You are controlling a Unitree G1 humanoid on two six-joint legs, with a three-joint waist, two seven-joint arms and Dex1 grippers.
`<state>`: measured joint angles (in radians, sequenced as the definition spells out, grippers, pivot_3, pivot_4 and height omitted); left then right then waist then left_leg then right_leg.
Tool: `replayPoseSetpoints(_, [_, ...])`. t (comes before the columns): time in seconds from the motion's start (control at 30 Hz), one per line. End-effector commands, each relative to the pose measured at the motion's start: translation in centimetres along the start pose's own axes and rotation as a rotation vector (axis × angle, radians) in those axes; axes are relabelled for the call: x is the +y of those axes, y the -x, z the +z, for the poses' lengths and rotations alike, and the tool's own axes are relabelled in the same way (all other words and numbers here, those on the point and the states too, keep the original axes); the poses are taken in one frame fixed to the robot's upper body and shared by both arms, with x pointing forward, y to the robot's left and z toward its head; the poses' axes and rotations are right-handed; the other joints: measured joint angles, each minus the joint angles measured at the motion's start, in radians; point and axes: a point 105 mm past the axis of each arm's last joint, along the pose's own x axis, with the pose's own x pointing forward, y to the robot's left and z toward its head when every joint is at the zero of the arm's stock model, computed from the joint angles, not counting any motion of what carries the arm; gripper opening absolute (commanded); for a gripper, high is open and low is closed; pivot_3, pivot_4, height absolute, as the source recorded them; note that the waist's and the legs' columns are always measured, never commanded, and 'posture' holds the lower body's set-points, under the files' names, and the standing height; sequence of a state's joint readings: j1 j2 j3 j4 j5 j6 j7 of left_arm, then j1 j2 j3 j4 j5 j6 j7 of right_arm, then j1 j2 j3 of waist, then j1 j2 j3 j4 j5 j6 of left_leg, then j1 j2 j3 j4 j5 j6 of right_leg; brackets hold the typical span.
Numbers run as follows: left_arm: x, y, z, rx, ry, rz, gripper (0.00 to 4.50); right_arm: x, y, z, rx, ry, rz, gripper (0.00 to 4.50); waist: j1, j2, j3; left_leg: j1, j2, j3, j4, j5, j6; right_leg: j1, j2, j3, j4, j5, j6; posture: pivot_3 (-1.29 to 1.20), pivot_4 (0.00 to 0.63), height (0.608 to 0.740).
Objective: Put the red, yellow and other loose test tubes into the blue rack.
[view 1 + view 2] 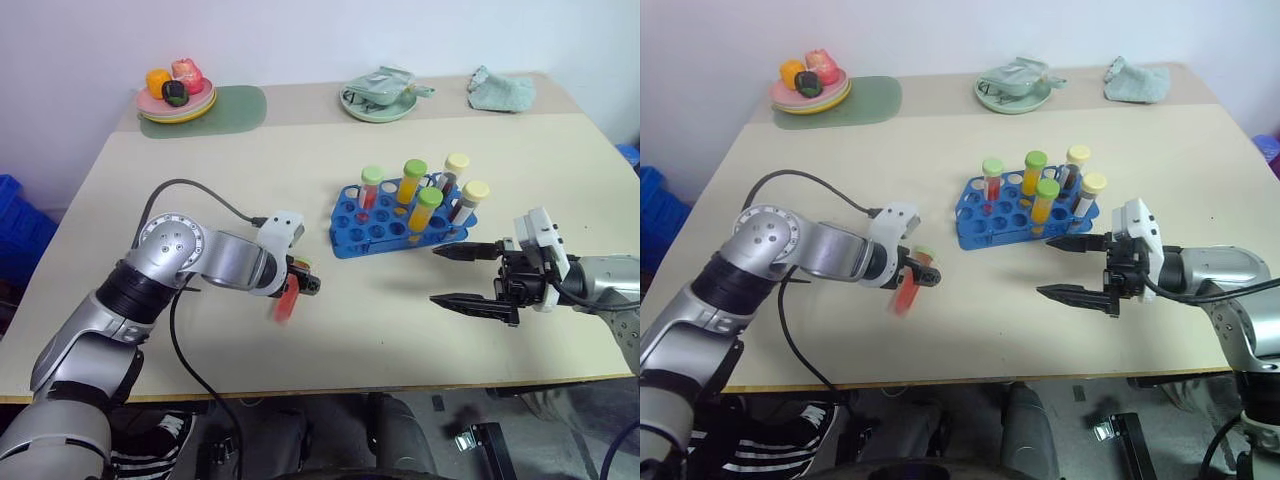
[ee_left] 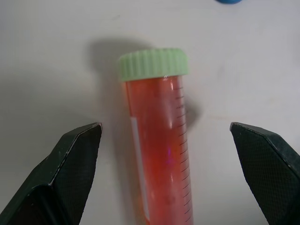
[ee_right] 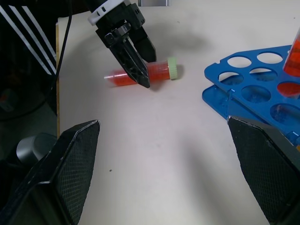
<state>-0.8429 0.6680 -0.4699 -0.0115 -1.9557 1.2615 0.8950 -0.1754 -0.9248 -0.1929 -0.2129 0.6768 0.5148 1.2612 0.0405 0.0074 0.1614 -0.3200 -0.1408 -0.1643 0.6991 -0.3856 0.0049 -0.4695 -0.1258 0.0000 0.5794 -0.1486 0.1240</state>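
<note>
I had the left gripper (image 3: 136, 61) poised over the one loose test tube (image 2: 159, 140), a red-filled tube with a light-green cap lying flat on the beige table (image 1: 200, 200). Its black fingers (image 2: 70, 164) stood wide apart on either side of the tube without touching it. The tube lay near the table's front edge, well apart from the blue rack (image 1: 385, 225), cap end toward the rack.

The rack sat mid-table with five capped tubes upright in it: a red one with a green cap (image 1: 369, 188), two yellow-orange ones (image 1: 411, 183), and two dark ones with pale-yellow caps (image 1: 455, 172).

My right gripper (image 1: 470, 275) hung just off the rack's near right corner, jaws spread wide, holding nothing.

Along the far edge I saw a plate of toy food (image 1: 176, 92) on a green mat (image 1: 235, 105), a pale-green dish (image 1: 380, 95) and a crumpled cloth (image 1: 500, 90).
</note>
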Motion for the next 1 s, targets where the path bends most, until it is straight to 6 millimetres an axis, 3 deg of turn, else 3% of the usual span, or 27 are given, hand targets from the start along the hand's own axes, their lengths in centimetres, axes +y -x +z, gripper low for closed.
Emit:
replayPoseSetpoints(0.03, [-0.2, 0.6, 0.1, -0.014, -0.014, -0.012, 4.5, 0.0, 0.4, 1.1, -0.009, 0.063, -0.012, 4.43, 0.0, 0.0, 0.0, 0.0, 0.0, 0.0, 0.0, 0.0, 0.0, 0.0, 0.0, 0.0, 0.0, 0.0, 0.0, 0.0, 0.15, 0.74])
replayPoseSetpoints(0.27, [-0.5, 0.3, 0.5, -0.024, 0.014, -0.026, 4.5, 0.0, 0.2, 1.2, -0.01, 0.065, -0.007, 4.43, 0.002, 0.0, 0.0, 0.0, 0.0, 0.0, 0.0, 0.0, 0.0, 0.0, 0.0, 0.0, 0.0, 0.0, 0.0, 0.0, 0.15, 0.74])
replayPoseSetpoints(0.4, [0.3, 0.2, -0.3, 0.003, 0.033, -0.015, 4.5, 0.0, 0.2, 1.1, -0.007, 0.065, -0.008, 4.43, 0.0, 0.0, 0.0, 0.0, 0.0, 0.0, 0.0, 0.0, 0.0, 0.0, 0.0, 0.0, 0.0, 0.0, 0.0, 0.0, 0.15, 0.74])
replayPoseSetpoints(0.73, [0.2, 0.1, -0.5, 0.018, 0.015, -0.03, 4.5, 0.1, 0.0, 1.1, -0.01, 0.063, -0.009, 4.43, 0.0, 0.0, 0.0, 0.0, 0.0, 0.0, 0.0, 0.0, 0.0, 0.0, 0.0, 0.0, 0.0, 0.0, 0.0, 0.0, 0.15, 0.74])
replayPoseSetpoints(0.83, [0.1, 0.2, -0.4, 0.015, 0.003, -0.026, 3.69, 0.1, 0.1, 1.1, -0.008, 0.063, -0.01, 4.5, 0.0, 0.001, 0.0, 0.0, 0.0, 0.0, 0.0, 0.0, 0.0, 0.0, 0.0, 0.0, 0.0, 0.0, 0.0, 0.0, 0.15, 0.74])
replayPoseSetpoints(0.97, [0.0, 0.1, -0.4, 0.011, 0.014, -0.026, 1.75, 0.0, 0.1, 1.1, -0.006, 0.064, -0.012, 4.5, 0.001, 0.001, 0.0, 0.0, 0.0, 0.0, 0.0, 0.0, 0.0, 0.0, 0.0, 0.0, 0.0, 0.0, 0.0, 0.0, 0.15, 0.74])
replayPoseSetpoints(1.0, [0.0, 0.1, -0.4, 0.009, 0.015, -0.024, 1.75, 0.0, 0.1, 1.1, -0.005, 0.065, -0.013, 4.5, 0.001, 0.001, 0.0, 0.0, 0.0, 0.0, 0.0, 0.0, 0.0, 0.0, 0.0, 0.0, 0.0, 0.0, 0.0, 0.0, 0.15, 0.74])
